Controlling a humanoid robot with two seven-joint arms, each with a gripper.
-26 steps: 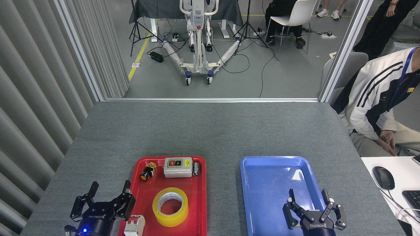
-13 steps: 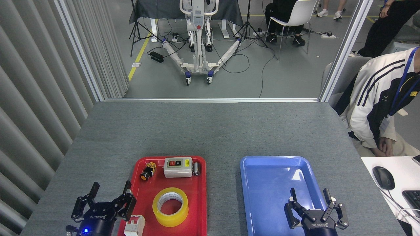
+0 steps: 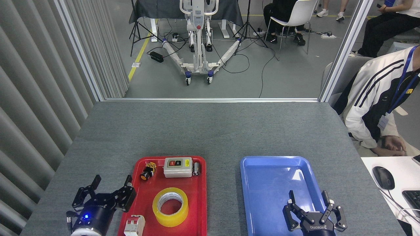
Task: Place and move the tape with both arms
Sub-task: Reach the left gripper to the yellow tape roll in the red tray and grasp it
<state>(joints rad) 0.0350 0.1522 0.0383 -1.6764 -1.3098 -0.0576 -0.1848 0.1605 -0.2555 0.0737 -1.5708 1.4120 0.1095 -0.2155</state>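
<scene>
While both arms sit low at the near edge of the grey table (image 3: pixel 210 131), the tape (image 3: pixel 170 206) lies flat, core opening upward, in the near half of the red tray (image 3: pixel 200 196), untouched by either gripper. From the tape, the left gripper (image 3: pixel 111 188) is at 9 o'clock, just outside the tray's left rim, with its black fingers (image 3: pixel 128 196) spread wide and nothing between them; a blue indicator light glows on its wrist. A white circuit breaker (image 3: pixel 134 225) rests at 8 o'clock from the tape, at the tray's near left corner. At 12 o'clock from the tape, along the far rim, stands a grey switch box (image 3: pixel 177 167) with red and black buttons; a yellow-and-black pushbutton (image 3: pixel 148 170) lies to its left and a small dark component (image 3: pixel 196 169) touches its right side. The blue tray (image 3: pixel 262 183) sits at 3 o'clock from the red tray, set apart from it. Over its near right portion hangs the right gripper (image 3: pixel 307 200), fingers spread wide and holding nothing. A seated person (image 3: pixel 377 98) in a white striped jacket is at 2 o'clock, beyond the table's right edge.
</scene>
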